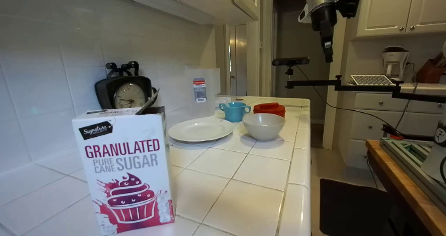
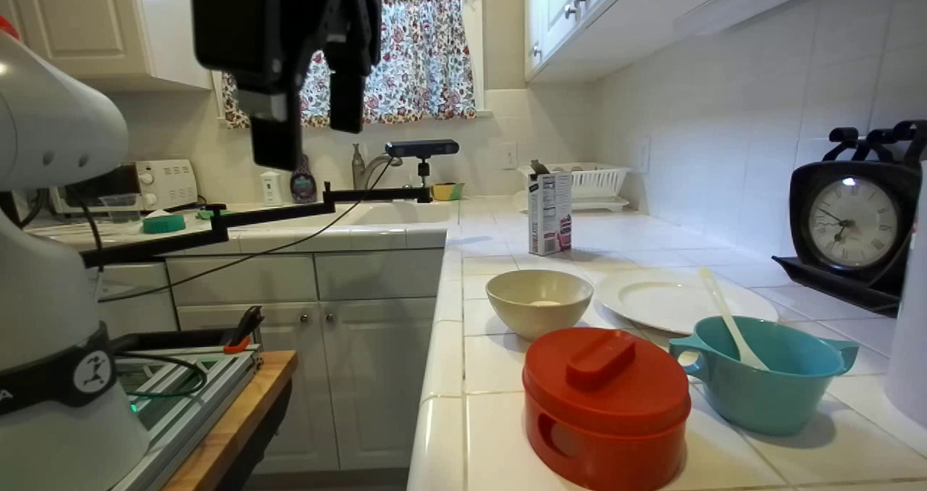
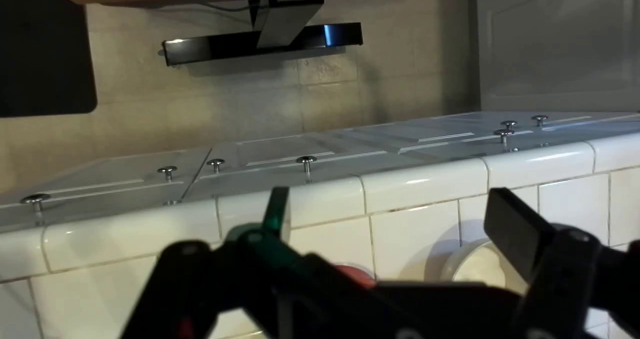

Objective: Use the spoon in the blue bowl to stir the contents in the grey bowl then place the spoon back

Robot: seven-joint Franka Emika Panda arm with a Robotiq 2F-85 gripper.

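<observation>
The blue bowl (image 1: 235, 112) stands on the tiled counter in both exterior views (image 2: 771, 397). A pale spoon (image 2: 726, 316) leans in it, handle up. The grey bowl (image 1: 263, 127) stands near the counter's edge in both exterior views (image 2: 532, 313). Part of it shows in the wrist view (image 3: 451, 268), with pale contents (image 3: 480, 269) inside. My gripper (image 3: 395, 206) is open, with nothing between its fingers. In both exterior views the gripper (image 1: 328, 53) is high above the counter and apart from both bowls; its two fingers (image 2: 311, 132) are spread. The blue bowl is out of the wrist view.
A red lidded container (image 2: 608, 404) stands beside both bowls. A white plate (image 1: 201, 130) lies by the wall. A sugar box (image 1: 123, 173), a clock (image 2: 851, 223) and a clear bottle (image 1: 202, 96) stand on the counter. A camera on a bracket (image 1: 291, 61) juts out nearby. Cabinets hang above.
</observation>
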